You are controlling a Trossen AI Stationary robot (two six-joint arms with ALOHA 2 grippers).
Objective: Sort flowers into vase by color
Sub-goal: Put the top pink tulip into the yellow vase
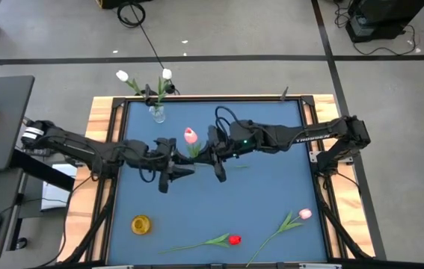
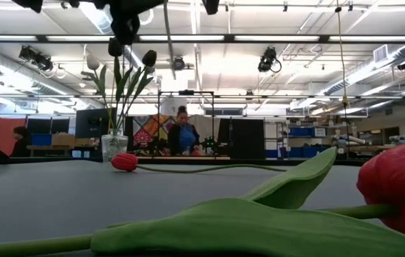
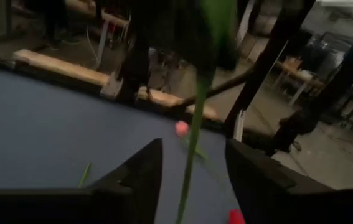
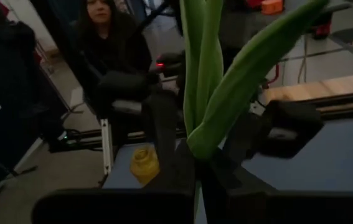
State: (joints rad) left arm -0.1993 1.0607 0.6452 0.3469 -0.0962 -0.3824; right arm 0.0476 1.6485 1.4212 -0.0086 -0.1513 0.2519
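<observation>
A pink tulip (image 1: 190,136) hangs above the blue table's middle, with my right gripper (image 1: 206,155) shut on its stem. My left gripper (image 1: 178,173) stands open just to the left of it. In the left wrist view the green stem (image 3: 192,155) runs between its spread fingers (image 3: 145,168), and I see no touch. A glass vase (image 1: 157,113) with two white tulips (image 1: 123,75) stands at the far edge. A small yellow vase (image 1: 141,224) stands near the front left. A red tulip (image 1: 234,240) and another pink tulip (image 1: 304,214) lie flat near the front edge. My right gripper pinches the pink tulip's stem (image 4: 196,158) between its two fingers, right where the long leaves (image 4: 238,81) branch off. The fingers come about level from the table's right and lie across the stem. The flower is lifted clear of the table, leaves and head rising above the fingers.
Wooden rails (image 1: 107,119) frame the blue table. The red tulip's head (image 2: 395,189) and leaf (image 2: 259,214) lie close before the low camera. A person (image 2: 183,135) sits beyond the far edge, and another person (image 4: 108,37) is by the table's left side.
</observation>
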